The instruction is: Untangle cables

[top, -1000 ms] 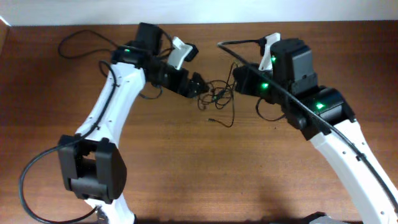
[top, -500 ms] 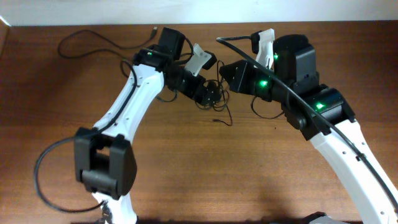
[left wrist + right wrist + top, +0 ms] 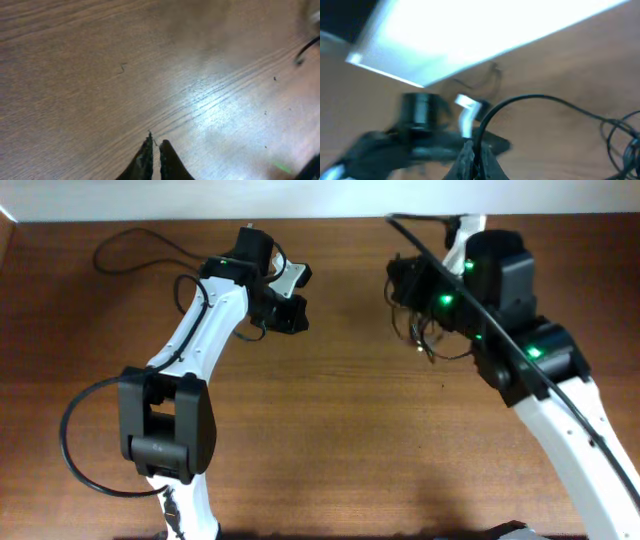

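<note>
1. Two white-and-black arms bent over a brown wooden table (image 3: 330, 450), the left arm (image 3: 200, 330) and the right arm (image 3: 545, 380) reaching in from opposite sides.
2. Left claw (image 3: 296, 314) over the far part of the table, left of centre, tips pointing right.
3. From the wrist camera, left claw (image 3: 156, 145) pressed almost together, with only a thin slit between the tips.
4. Nothing pinched there, and bare wood grain beneath.
5. Right claw (image 3: 396, 280) at the far side, right of centre, well apart from the left one.
6. From its own camera, right claw (image 3: 474, 152) pressed together on the cables (image 3: 520, 98), one thin black strand rising from between the tips and arching off to the right.
7. Rest of the cables (image 3: 421, 330) hanging in tangled loops just under and beside the right claw; cannot tell whether touching the table.
8. Loose cable (image 3: 130, 242) lying in a curve near the far left corner of the table, well apart from the tangle.
9. Short dark streak (image 3: 306, 49) at the upper right edge of the left wrist view, too blurred to name.
</note>
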Robot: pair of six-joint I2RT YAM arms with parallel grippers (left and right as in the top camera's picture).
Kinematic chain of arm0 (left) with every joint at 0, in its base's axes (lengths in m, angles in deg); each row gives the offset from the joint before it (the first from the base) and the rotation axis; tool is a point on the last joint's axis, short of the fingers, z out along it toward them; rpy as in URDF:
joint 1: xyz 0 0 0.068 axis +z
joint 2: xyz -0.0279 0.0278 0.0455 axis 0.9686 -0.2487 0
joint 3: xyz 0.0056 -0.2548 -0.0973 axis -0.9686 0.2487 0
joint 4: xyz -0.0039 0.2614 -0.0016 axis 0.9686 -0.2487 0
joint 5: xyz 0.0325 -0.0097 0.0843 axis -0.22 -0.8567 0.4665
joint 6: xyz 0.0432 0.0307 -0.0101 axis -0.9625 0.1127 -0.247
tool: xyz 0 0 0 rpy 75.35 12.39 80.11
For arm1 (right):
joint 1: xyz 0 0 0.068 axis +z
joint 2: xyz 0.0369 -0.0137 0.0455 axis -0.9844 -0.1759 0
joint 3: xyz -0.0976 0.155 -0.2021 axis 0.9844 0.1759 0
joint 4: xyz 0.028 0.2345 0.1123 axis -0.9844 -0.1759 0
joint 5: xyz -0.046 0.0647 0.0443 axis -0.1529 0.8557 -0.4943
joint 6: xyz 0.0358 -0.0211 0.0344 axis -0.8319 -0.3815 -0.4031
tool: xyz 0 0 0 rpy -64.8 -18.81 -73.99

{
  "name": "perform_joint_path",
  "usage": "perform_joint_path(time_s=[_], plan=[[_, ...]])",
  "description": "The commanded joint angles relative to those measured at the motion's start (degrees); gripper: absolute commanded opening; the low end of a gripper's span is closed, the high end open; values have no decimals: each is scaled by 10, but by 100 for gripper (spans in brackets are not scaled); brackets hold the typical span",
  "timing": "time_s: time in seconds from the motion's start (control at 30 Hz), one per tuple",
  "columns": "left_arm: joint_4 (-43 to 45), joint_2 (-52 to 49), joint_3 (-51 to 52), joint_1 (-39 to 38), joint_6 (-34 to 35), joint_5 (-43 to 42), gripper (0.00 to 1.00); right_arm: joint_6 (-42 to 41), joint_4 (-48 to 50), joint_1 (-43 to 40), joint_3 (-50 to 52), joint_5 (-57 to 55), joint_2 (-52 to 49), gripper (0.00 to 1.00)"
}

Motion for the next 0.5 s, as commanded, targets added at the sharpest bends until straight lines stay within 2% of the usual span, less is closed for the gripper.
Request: perform_joint_path(time_s=[0.0, 0.07, 0.13, 0.17, 0.2, 0.27, 0.3, 0.4, 0.47], plan=[[-1, 2, 1, -2, 14, 8, 4, -6, 22, 0, -9, 25, 61, 4], [-1, 2, 1, -2, 14, 2, 5, -5, 19, 0, -9, 26, 77, 4], [0, 2, 1, -2, 10, -56, 20, -6, -3, 1, -9, 25, 76, 4], [0, 2, 1, -2, -18, -102, 26, -6, -17, 1, -9, 25, 71, 4], [-1, 2, 1, -2, -73, -173, 44, -6, -33, 1, -9, 25, 60, 4], [0, 2, 1, -2, -96, -220, 74, -6, -47, 1, -9, 25, 42, 4], [0, 2, 1, -2, -96, -225, 78, -6, -51, 1, -9, 25, 30, 4], [2, 2, 1, 3, -96, -225, 79, -6, -53, 1, -9, 25, 3, 4], [-3, 2, 1, 17, -105, -285, 80, -6, -54, 0, -9, 25, -13, 4]])
